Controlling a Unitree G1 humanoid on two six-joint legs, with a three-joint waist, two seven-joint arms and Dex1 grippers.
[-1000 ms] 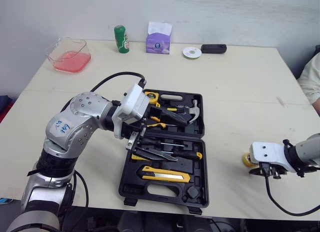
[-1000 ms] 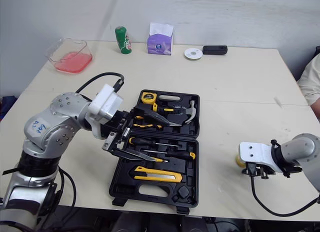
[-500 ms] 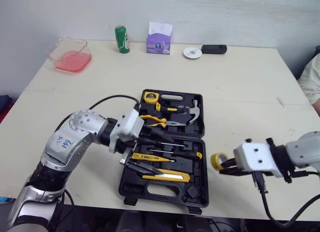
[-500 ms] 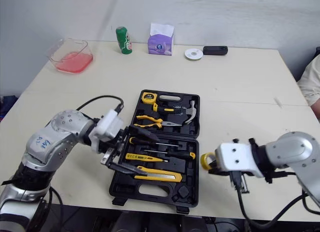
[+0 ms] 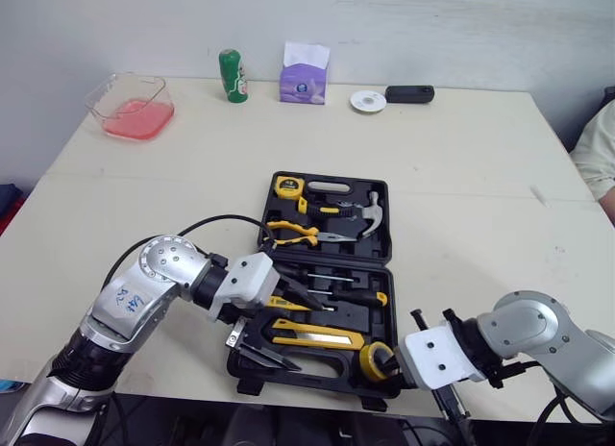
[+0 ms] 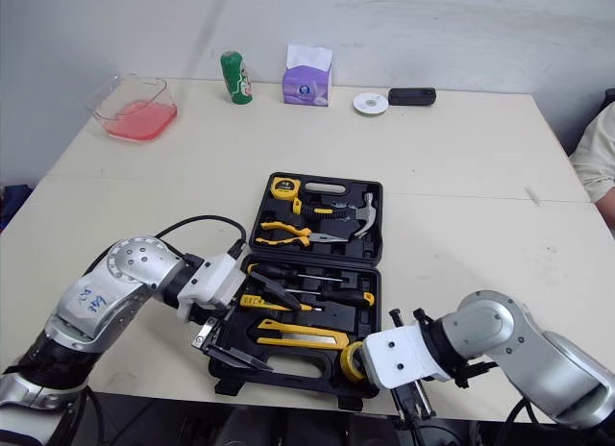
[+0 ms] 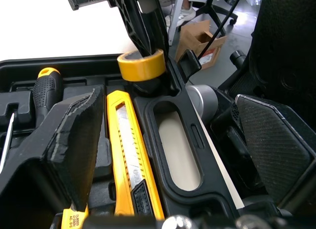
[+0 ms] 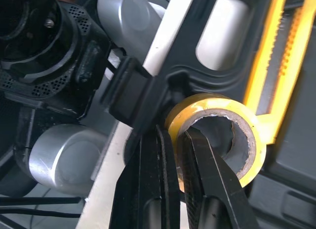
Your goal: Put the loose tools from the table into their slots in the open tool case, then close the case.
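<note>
At case corner: yel. tape roll

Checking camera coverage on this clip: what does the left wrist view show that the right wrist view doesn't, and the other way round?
Left wrist view adds: a screwdriver handle lying in the tool case, and the left pincer spread open over it. Right wrist view adds: the grip up close, where the right pincer has one finger inside the core of the yellow tape roll and the other outside, pinching its wall, plus a case latch. Shared: the tape roll, the yellow utility knife and the case's handle cutout.
</note>
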